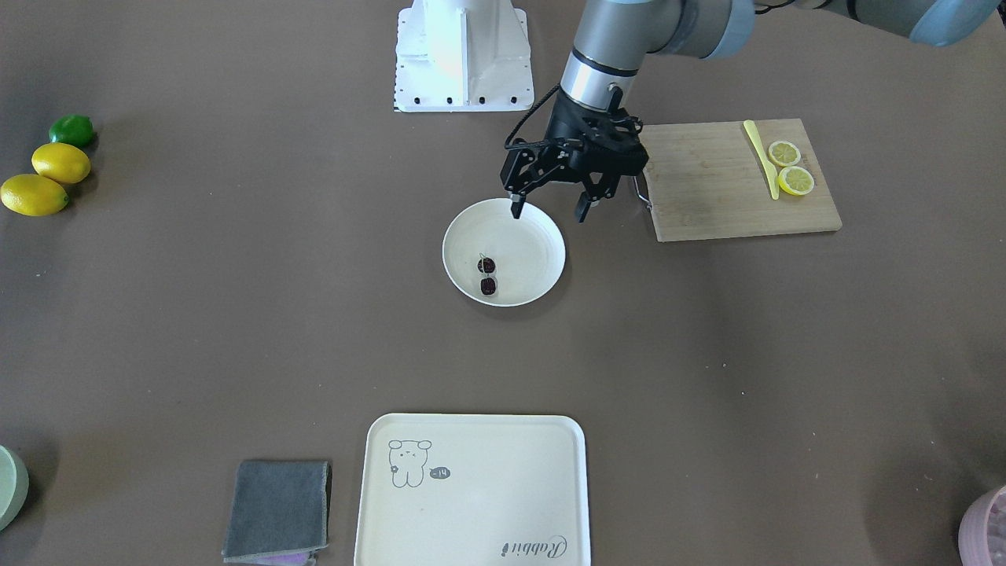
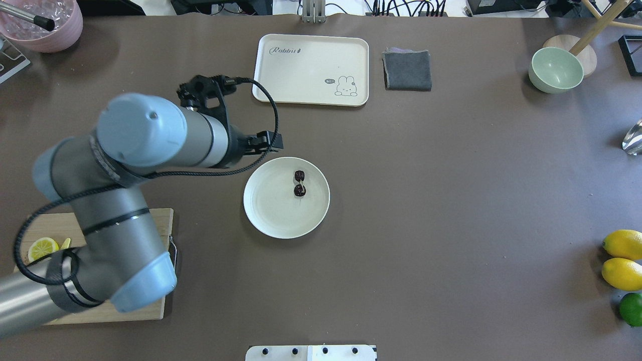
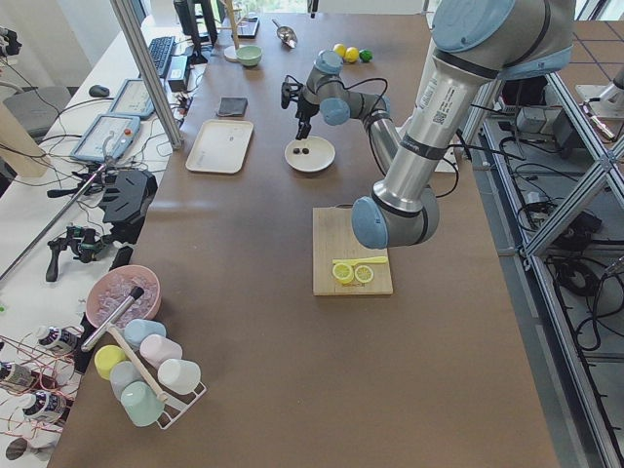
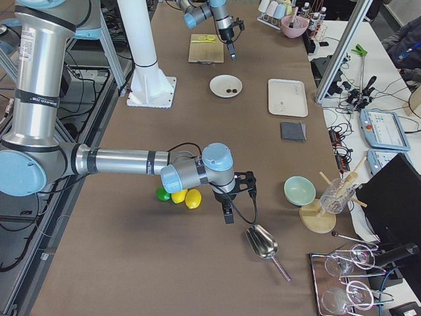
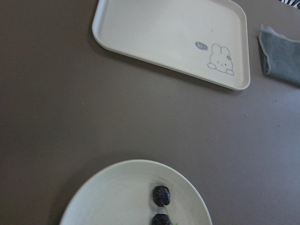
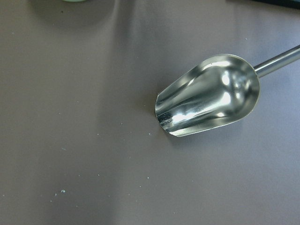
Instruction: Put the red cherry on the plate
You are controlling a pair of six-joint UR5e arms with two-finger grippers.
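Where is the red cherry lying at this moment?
The red cherry lies on the plate at the middle of the table. In the overhead view it sits in the plate's far half, toward the tray, with the left gripper hanging open nearby.

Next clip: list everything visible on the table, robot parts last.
plate: one, cream-white, mid-table
red cherry: one joined pair, dark red, on the plate
tray: one, cream, rabbit drawing, operators' side
cloth: one, grey, beside the tray
cutting board: one, wooden, robot's left side
lemon slices: two, yellow, on the cutting board
knife: one, yellow, on the cutting board
lemons: two, yellow, robot's right side
lime: one, green, beside the lemons
bowl: one, pale green, far right
scoop: one, silver, right end
tub: one, pink, far left corner
left gripper: black, open, empty, by the plate's edge
right gripper: black, near the scoop; open or shut unclear
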